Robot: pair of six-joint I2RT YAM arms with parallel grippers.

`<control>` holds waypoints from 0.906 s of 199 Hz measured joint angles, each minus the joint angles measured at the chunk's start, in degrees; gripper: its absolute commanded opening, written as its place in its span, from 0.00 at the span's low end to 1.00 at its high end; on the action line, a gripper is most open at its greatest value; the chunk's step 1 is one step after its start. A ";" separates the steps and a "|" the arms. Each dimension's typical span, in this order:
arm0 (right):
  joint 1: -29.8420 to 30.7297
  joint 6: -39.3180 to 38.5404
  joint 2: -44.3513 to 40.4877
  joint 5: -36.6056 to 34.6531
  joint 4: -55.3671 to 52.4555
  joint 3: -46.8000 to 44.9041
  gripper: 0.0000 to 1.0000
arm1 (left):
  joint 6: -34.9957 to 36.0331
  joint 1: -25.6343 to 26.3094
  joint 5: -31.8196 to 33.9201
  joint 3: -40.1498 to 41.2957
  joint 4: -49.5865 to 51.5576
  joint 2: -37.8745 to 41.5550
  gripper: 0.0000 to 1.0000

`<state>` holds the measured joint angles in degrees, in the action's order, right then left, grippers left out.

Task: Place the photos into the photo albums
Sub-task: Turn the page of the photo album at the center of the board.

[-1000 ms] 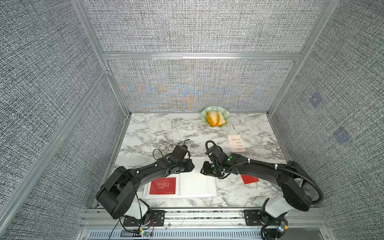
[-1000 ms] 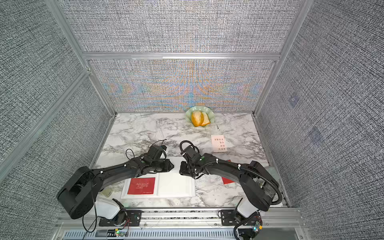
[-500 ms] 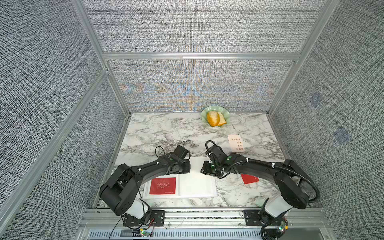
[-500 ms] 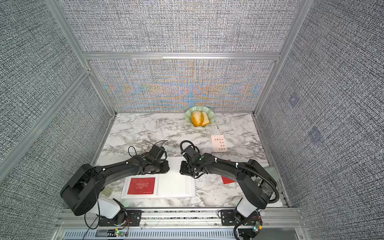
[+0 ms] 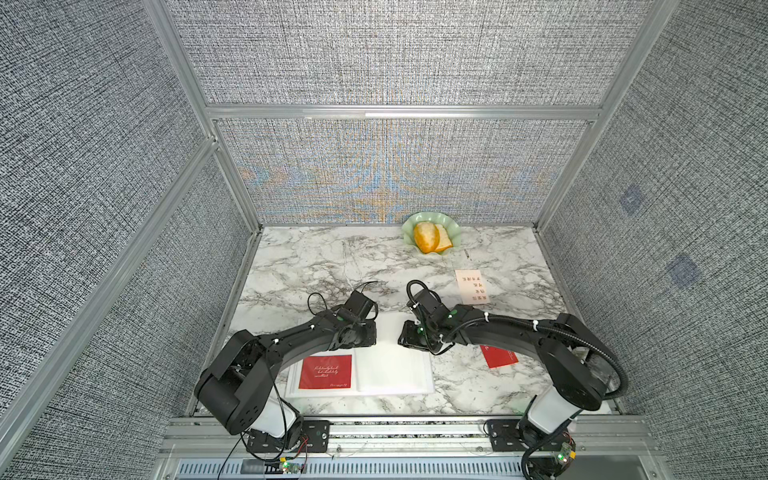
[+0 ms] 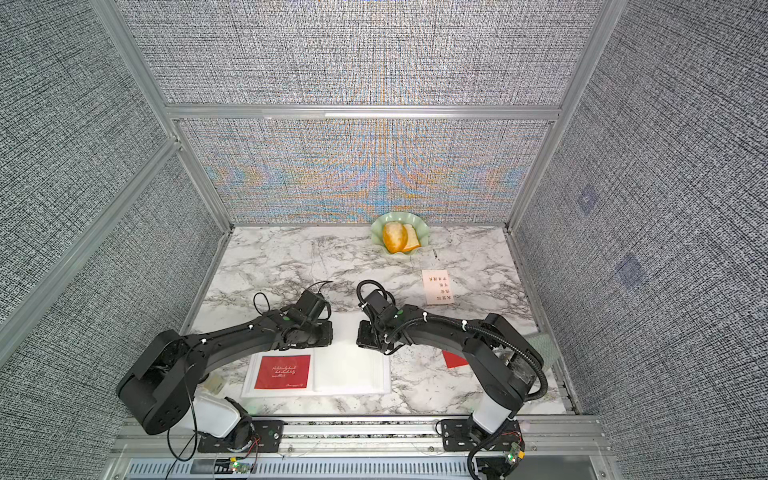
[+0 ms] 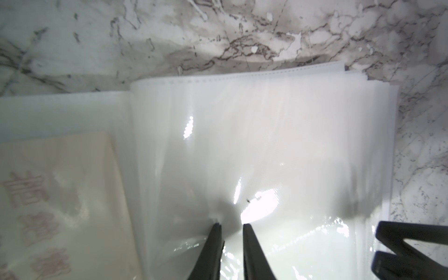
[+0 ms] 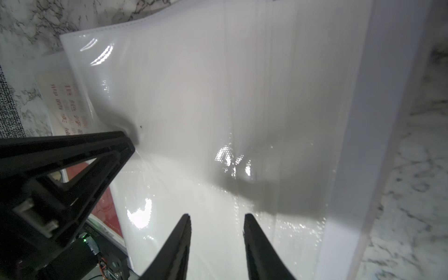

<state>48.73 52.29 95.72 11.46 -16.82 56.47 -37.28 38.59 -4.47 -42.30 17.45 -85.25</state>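
Note:
The photo album lies open at the table's front centre. A red photo sits in its left page, with a cream photo under the sleeve beyond it. My left gripper stands open by a narrow gap, its tips pressing a dimple into the right page's glossy sleeve. My right gripper hangs open over the same page, holding nothing. On the marble lie another red photo half under the right arm and a cream photo.
A pale green dish holding an orange-yellow item stands at the back wall. Grey fabric walls with aluminium posts close in the table on three sides. Both arms reach in from the front rail and meet over the album's far edge.
The left gripper has shifted slightly over the album's far edge and its jaws have narrowed a touch. The right arm has moved slightly.

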 measured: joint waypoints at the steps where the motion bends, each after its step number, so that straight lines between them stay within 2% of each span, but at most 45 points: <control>1: 0.00 0.00 0.07 0.00 0.02 0.04 0.40 | 0.00 0.00 0.00 0.00 0.00 0.00 0.21; 110: -0.09 -0.68 4.42 1.31 3.45 0.55 0.40 | 0.20 -0.17 0.02 0.33 0.46 0.61 0.21; 180: -0.17 -1.03 5.20 5.51 8.28 0.07 0.40 | 0.24 -0.50 0.04 -0.61 2.34 3.06 0.21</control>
<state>48.56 51.27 100.92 16.97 -8.54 56.53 -37.04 38.09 -4.43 -42.92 19.79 -82.19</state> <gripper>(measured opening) 0.397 0.207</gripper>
